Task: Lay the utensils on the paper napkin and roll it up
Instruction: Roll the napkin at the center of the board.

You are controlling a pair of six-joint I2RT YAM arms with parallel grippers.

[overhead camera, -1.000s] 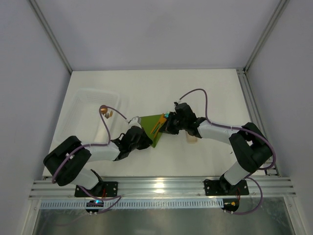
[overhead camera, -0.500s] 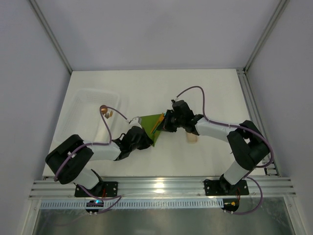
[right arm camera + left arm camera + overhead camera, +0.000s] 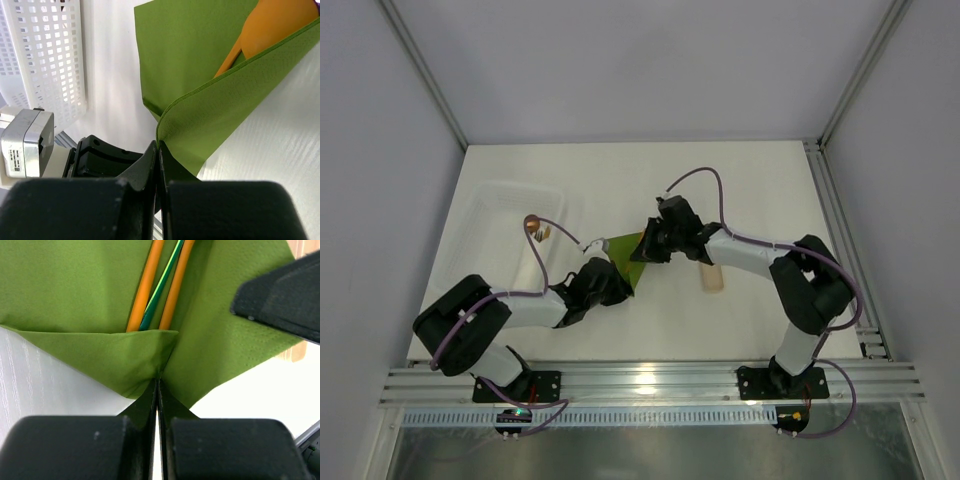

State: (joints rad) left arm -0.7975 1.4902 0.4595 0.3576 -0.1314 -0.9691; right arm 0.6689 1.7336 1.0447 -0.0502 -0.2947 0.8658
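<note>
At 6 o'clock of table centre in the top view: thin olive-green square paper napkin (image 3: 628, 265), folded up into a narrow wedge, caught between the two grippers. Inside the fold, seen from the left wrist: two slim orange rods (image 3: 145, 285) with one shiny green metal rod (image 3: 161, 290) lying between them, touching, all running toward 12 o'clock, their near ends tucked under a flap folded across. From the right wrist, only a broad orange end (image 3: 270, 27) and a slim orange handle beside it peeking out at 1 o'clock beneath the napkin's raised edge.

Pinching the sheet's near corner from 7 o'clock of the wedge: left gripper (image 3: 157, 385), black fingers pressed together on the paper, only a hairline seam between them. Pinching the far side from 1 o'clock: right gripper (image 3: 159, 147), likewise pressed together, on a curled-over edge of the sheet held just above the surface. Both gripper bodies close together, each visible in the other's wrist view.

Under everything: white table (image 3: 750, 190). At 9 o'clock of the napkin, near but apart: clear perforated plastic tray (image 3: 490, 205), its grid wall showing at 10 o'clock in the right wrist view. At 3 o'clock of the napkin, just beside the right forearm: small pale wooden block (image 3: 712, 279). Looping over both arms: purple cables (image 3: 695, 180).
</note>
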